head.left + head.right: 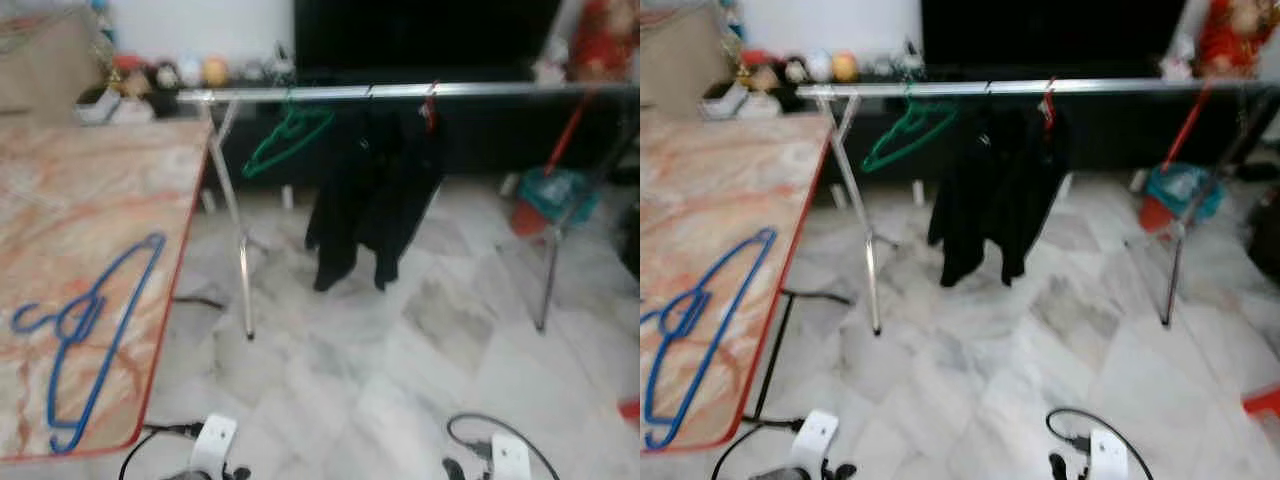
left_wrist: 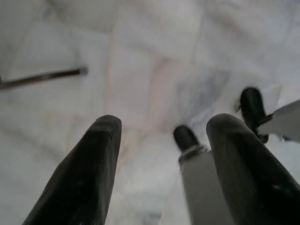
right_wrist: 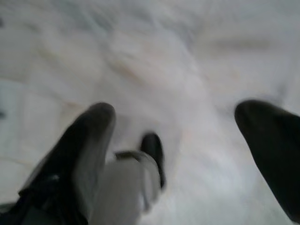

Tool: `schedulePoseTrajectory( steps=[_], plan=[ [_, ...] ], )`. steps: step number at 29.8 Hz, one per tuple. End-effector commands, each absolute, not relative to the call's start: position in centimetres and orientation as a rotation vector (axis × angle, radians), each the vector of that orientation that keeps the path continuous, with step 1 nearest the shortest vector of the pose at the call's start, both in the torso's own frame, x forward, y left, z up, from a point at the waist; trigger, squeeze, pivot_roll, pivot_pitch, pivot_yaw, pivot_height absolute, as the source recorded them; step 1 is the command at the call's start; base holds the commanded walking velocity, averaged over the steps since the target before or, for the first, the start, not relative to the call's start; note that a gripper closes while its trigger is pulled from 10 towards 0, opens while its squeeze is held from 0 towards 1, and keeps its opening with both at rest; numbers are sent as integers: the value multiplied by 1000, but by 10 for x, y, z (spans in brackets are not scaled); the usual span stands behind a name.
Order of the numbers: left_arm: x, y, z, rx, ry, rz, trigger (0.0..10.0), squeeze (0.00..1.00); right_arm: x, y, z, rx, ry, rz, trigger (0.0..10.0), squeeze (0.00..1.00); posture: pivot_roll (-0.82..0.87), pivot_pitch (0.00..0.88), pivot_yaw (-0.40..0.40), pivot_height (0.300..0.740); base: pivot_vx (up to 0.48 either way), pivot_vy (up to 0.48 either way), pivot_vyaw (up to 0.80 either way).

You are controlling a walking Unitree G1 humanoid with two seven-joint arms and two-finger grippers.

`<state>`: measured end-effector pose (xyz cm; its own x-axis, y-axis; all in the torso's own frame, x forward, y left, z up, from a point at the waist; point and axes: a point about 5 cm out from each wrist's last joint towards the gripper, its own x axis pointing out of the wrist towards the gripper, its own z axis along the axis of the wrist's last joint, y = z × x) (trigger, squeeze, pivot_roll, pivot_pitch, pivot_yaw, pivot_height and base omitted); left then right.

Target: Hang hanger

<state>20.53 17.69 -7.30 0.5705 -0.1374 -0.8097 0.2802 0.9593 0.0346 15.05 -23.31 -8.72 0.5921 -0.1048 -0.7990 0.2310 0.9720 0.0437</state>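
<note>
Right, count them up: two empty hangers on show. One blue hanger lies flat on the marbled worktop at the lower left of the frame, hook toward the left edge, its lower end close to the red-trimmed front border. One green hanger dangles tilted from the silver rail that runs across the upper part of the frame. One black garment hangs beside it toward the middle, on what looks like a red hook, though blur makes that hard to read. Two rack legs stand on the pale marble floor. Upper left, a row of small toys is too soft to identify; at right a red and teal object is equally unclear. Both arms hang low: the left gripper has its jaws spread wide over the floor, holding nothing, and the right gripper likewise gapes empty. Both wrist pictures cut off the fingers at the frame edge.
</note>
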Motion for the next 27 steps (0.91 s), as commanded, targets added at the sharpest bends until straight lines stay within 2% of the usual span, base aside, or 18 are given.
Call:
schedulePoseTrajectory(
  steps=[1,15,27],
  plan=[
    [196,176,-78,185,961,-259,10000,0,155,-235,-85,145,897,-199,10000,0,-83,0,49,740,0,0,0],
    [197,176,-78,175,957,-234,10000,0,155,-237,-84,148,891,-219,10000,0,-80,0,47,740,0,0,0],
    [199,177,-77,169,953,-211,10000,0,157,-237,-83,146,892,-219,10000,0,-75,0,45,740,0,0,-796]
  ],
)
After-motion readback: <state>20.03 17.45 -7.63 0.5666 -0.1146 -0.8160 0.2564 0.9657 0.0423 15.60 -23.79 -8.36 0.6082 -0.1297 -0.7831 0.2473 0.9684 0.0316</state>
